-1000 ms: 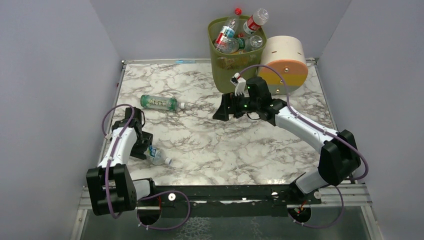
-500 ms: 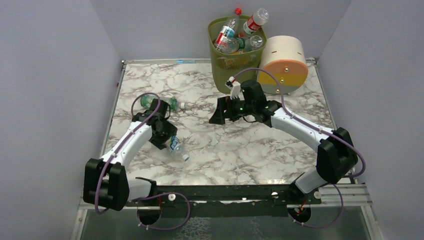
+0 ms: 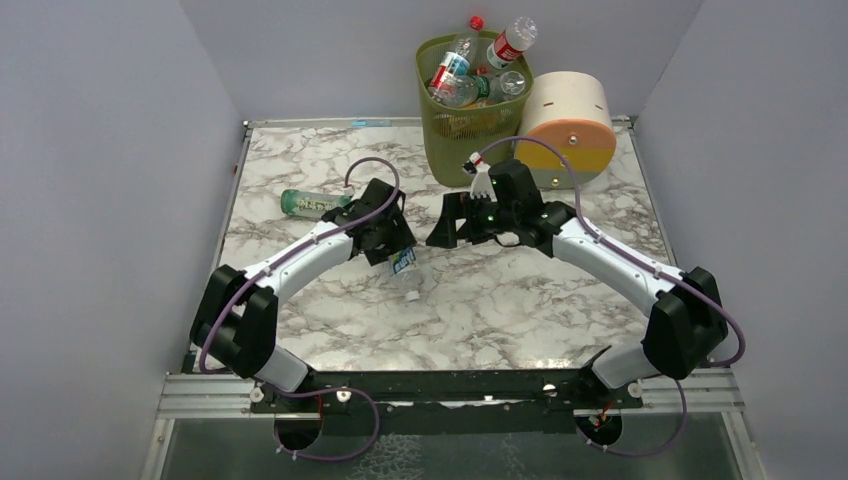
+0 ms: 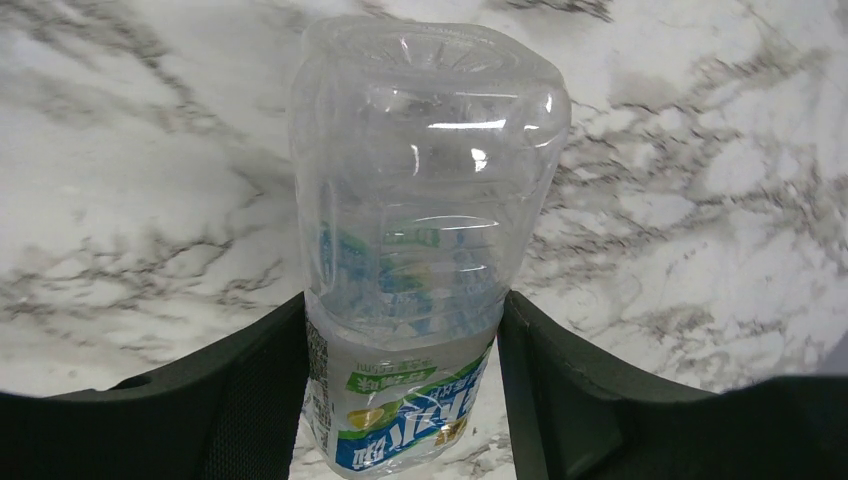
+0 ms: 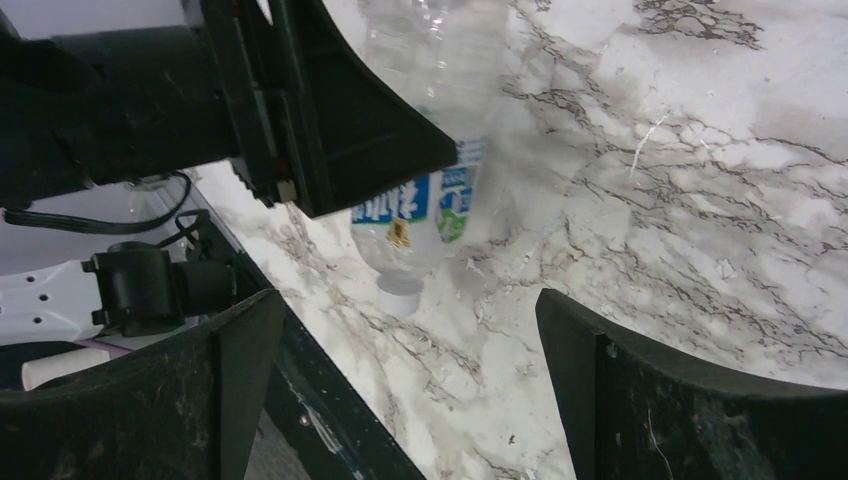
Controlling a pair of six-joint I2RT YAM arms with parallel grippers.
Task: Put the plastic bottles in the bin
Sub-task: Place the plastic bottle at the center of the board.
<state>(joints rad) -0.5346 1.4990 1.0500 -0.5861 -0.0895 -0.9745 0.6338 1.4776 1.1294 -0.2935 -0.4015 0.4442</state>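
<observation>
The left gripper (image 3: 392,245) is closed to a middling width on a clear plastic bottle (image 3: 404,266) with a blue-and-green label, and the arm is stretched out over the middle of the marble table (image 3: 520,300). In the left wrist view its black fingers (image 4: 250,390) press on the labelled part of the body from either side, and the ribbed base points up towards the camera. Seen from above, the bottle slants with its white cap (image 3: 410,295) lowest and nearest the arm bases; I cannot tell whether the cap touches the marble. The right gripper (image 3: 440,222) sits just to the right of the left one with its jaws spread wide and nothing between them, and its wrist view looks between its own fingers (image 5: 650,390) at the held bottle. A green-labelled bottle (image 3: 315,204) lies on its side on the table towards the left edge, beyond the left arm and apart from both grippers. The olive-green mesh bin (image 3: 447,135) stands at the far edge of the table, well apart from the held bottle, with heaped bottles (image 3: 455,82) rising past its rim. Among them a red-labelled bottle (image 3: 512,40) sticks up at the right. A cream drum (image 3: 570,100) with an orange-and-yellow face stands just beside the bin on its right
</observation>
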